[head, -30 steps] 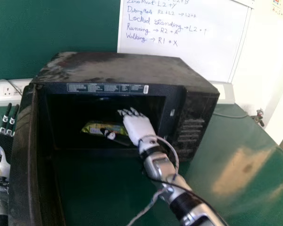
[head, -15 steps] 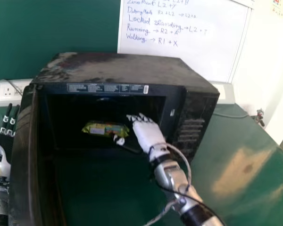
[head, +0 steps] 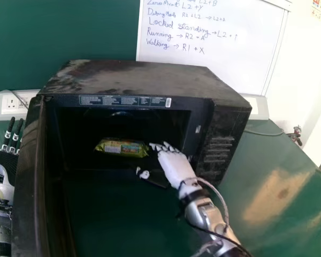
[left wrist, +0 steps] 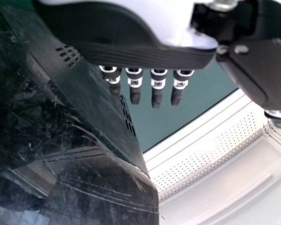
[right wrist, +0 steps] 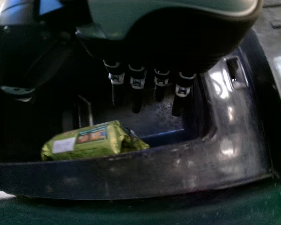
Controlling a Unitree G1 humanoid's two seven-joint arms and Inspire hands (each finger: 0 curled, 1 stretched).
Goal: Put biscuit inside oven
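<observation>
One white-shelled, black-fingered right hand [head: 174, 165] hangs uncurled, holding nothing, near our crinkled, glossy green biscuit packet [head: 122, 147], which lies inside the boxy, scuffed black oven [head: 144, 77]. Should we withdraw carelessly, the thumb [head: 144, 174] could snag the wrapper's flared end [right wrist: 132, 142] and drag it outward. Our left hand [head: 7, 161], fingers straight, hangs beyond the flat black door [head: 29, 176].

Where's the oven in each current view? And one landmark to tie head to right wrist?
Head: left and centre; oven with its door swung open.
Left wrist: oven's scratched black outside with vent slots, beside the left hand.
Right wrist: oven's front rim and dark cavity, by the right hand.
Landmark, head and right wrist: green biscuit pack inside the oven.
</observation>
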